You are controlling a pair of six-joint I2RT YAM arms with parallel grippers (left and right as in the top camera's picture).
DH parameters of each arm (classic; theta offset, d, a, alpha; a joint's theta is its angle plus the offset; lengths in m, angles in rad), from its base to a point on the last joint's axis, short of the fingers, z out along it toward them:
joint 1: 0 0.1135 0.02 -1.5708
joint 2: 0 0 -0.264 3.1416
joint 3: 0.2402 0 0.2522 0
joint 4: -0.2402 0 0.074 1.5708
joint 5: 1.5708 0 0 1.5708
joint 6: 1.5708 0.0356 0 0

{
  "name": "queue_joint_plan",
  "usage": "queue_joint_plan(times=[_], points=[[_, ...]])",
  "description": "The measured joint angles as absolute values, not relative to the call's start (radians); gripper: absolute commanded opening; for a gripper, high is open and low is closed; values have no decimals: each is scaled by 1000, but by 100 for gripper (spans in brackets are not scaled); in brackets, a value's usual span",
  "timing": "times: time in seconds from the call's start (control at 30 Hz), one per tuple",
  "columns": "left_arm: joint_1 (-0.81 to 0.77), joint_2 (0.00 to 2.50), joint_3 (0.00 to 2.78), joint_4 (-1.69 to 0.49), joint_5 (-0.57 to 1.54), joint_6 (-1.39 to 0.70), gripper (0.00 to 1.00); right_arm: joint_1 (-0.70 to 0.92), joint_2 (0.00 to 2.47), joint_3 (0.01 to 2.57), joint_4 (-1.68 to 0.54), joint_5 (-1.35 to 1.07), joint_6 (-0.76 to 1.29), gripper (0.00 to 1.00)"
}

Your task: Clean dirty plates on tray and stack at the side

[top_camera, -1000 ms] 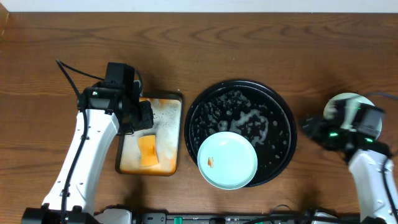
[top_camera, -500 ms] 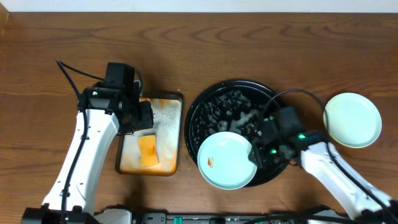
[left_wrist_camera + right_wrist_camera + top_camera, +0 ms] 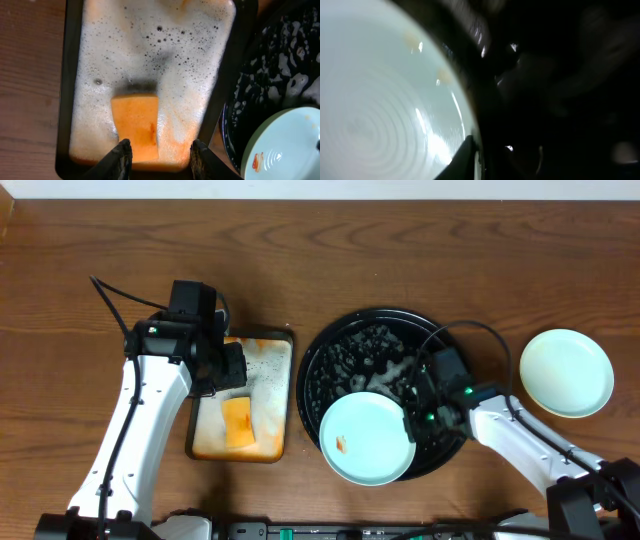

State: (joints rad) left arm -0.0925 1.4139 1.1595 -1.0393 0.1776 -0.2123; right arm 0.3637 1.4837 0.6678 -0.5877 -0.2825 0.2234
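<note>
A pale mint-blue plate (image 3: 366, 437) with a small orange smear lies at the front of the black tray (image 3: 330, 360). My right gripper (image 3: 413, 423) is shut on this plate's right rim. In the right wrist view one finger (image 3: 477, 150) presses on the plate's (image 3: 380, 100) inner edge, and the other finger is hidden in the dark. A second pale plate (image 3: 566, 372) sits on the bare wood to the right. A third plate is not visible. My left gripper (image 3: 232, 365) is open and empty, and hangs over an orange sponge (image 3: 135, 125). Its fingers (image 3: 160, 152) are well above the sponge.
The sponge (image 3: 236, 423) lies in a foamy, orange-stained rectangular tray (image 3: 270, 345) left of the black tray. Suds and bumps cover the black tray's floor (image 3: 385, 360). A cable loops over the right arm. Bare wood lies behind and to the far left.
My right arm swung from the far right by the set-down plate into the black tray and closed on the mint-blue plate's rim. That plate shifted slightly. The left arm stayed still.
</note>
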Motion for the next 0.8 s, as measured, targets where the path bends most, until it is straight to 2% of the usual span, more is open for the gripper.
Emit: queue_joint_plan(times=[0.3, 0.63, 0.8], points=[[-93, 1414, 1159, -1037, 178, -212, 40, 245, 1484, 753, -488, -116, 260, 1], [-93, 1414, 1145, -1030, 178, -212, 41, 234, 1484, 753, -445, -74, 244, 1], [-93, 1414, 1016, -963, 178, -225, 48, 234, 1484, 753, -445, -71, 243, 1]])
